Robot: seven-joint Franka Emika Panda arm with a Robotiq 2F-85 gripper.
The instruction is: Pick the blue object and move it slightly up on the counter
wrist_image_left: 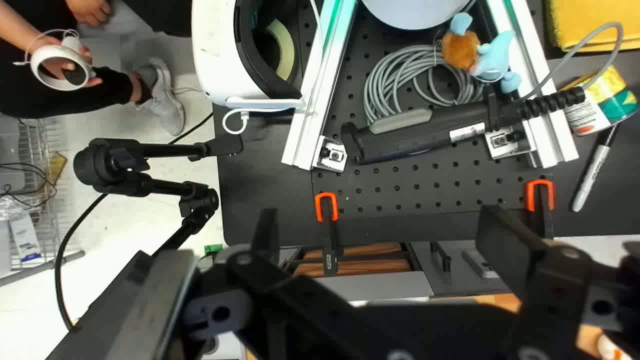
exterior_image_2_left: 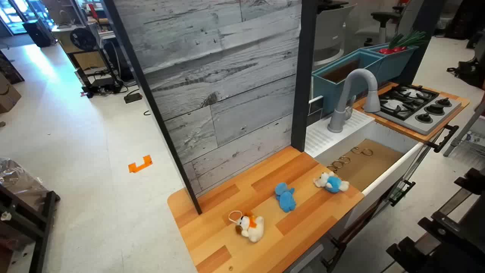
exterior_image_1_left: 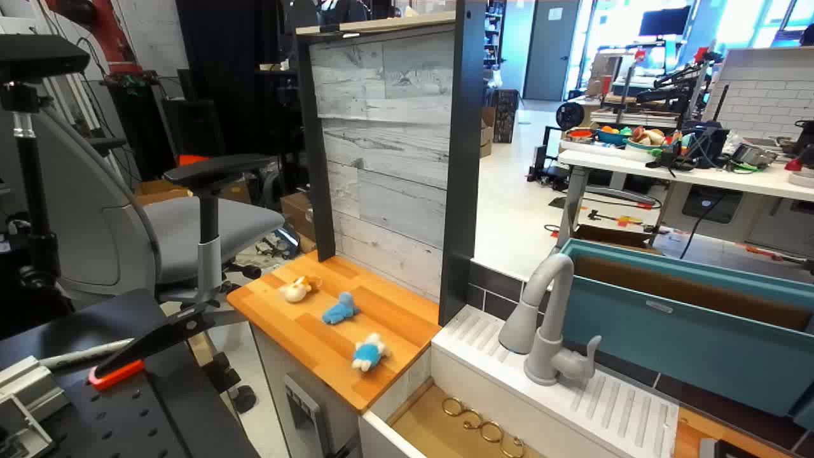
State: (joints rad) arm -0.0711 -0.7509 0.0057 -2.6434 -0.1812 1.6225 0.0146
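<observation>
The blue object (exterior_image_1_left: 340, 309) is a small lumpy plush toy on the wooden counter (exterior_image_1_left: 400, 305). It lies between two other toys, and it also shows in an exterior view (exterior_image_2_left: 285, 199) on the counter (exterior_image_2_left: 212, 227). My gripper (wrist_image_left: 385, 232) shows only in the wrist view. Its fingers are wide apart with nothing between them. It points towards a black perforated table, away from the blue object. Only a small orange-brown part of the counter (wrist_image_left: 590, 336) shows at the bottom of the wrist view; the blue object is not seen there.
A white-and-blue toy (exterior_image_1_left: 369, 353) and a pale toy with orange (exterior_image_2_left: 254, 228) flank the blue object. A grey panel (exterior_image_1_left: 388, 159) rises behind the counter. A sink with a grey faucet (exterior_image_1_left: 548, 318) adjoins it. Orange-tipped clamps (wrist_image_left: 326, 206) grip the black table (wrist_image_left: 265, 185).
</observation>
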